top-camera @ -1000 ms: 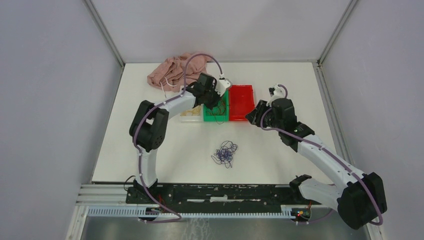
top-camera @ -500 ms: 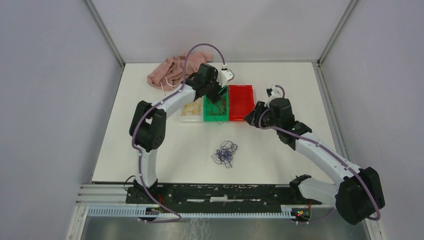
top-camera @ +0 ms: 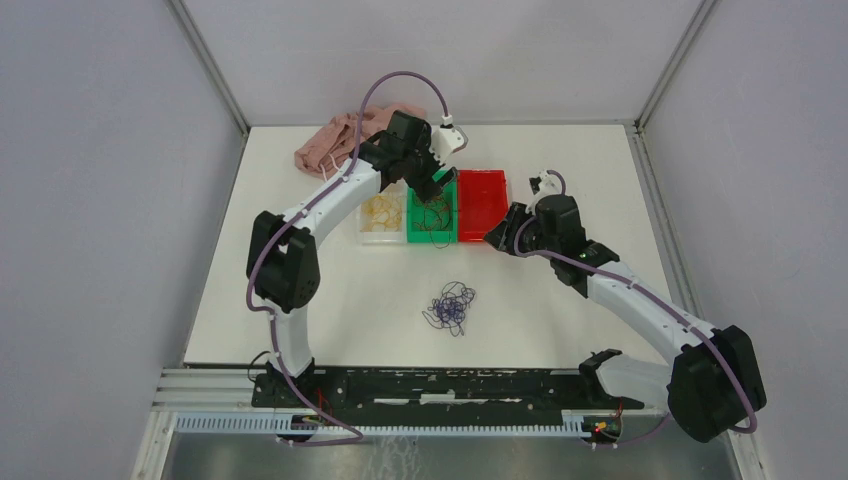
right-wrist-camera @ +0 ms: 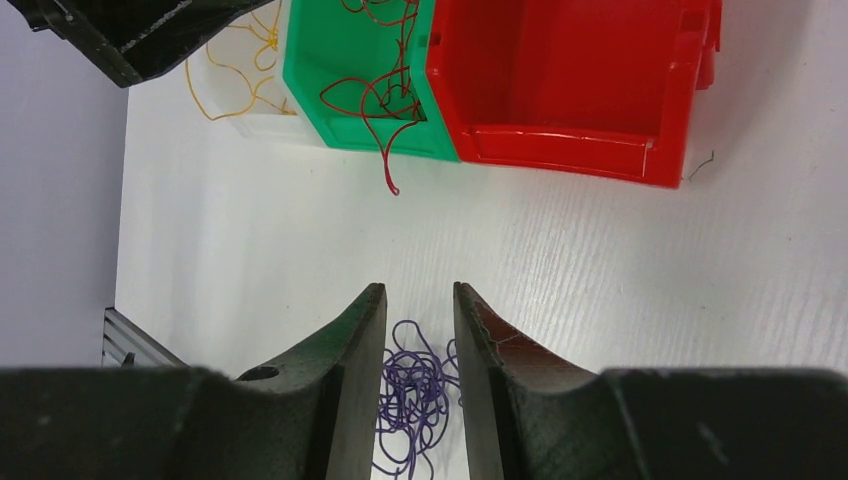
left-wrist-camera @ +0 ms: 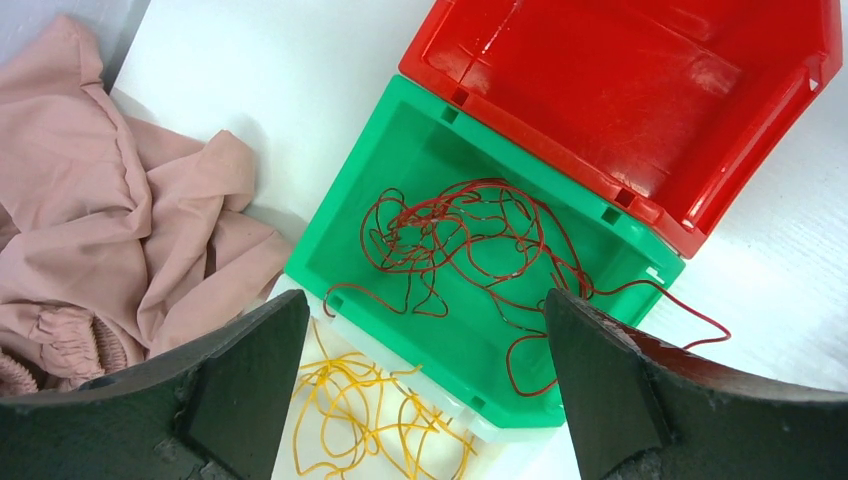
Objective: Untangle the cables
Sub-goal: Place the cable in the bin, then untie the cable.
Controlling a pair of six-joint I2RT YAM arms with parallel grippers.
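The cables lie sorted by colour. Red cables (left-wrist-camera: 470,250) curl inside the green bin (left-wrist-camera: 352,225), and one strand (right-wrist-camera: 388,170) hangs over its near rim. Yellow cables (left-wrist-camera: 365,420) lie in the clear bin (top-camera: 382,232) beside it. A purple tangle (top-camera: 450,307) rests loose on the table. My left gripper (left-wrist-camera: 425,298) hovers wide open above the green bin, holding nothing. My right gripper (right-wrist-camera: 420,288) hangs over the table near the red bin's front corner, its jaws a narrow gap apart and empty. The purple tangle (right-wrist-camera: 415,390) shows far below between them.
The empty red bin (top-camera: 481,203) stands right of the green one. A crumpled pink garment (top-camera: 335,145) lies at the back left, close to the bins. Grey walls enclose the white table on three sides.
My left gripper has gone from shut to wide open over the green bin and drawn up and back a little. My right arm has barely moved.
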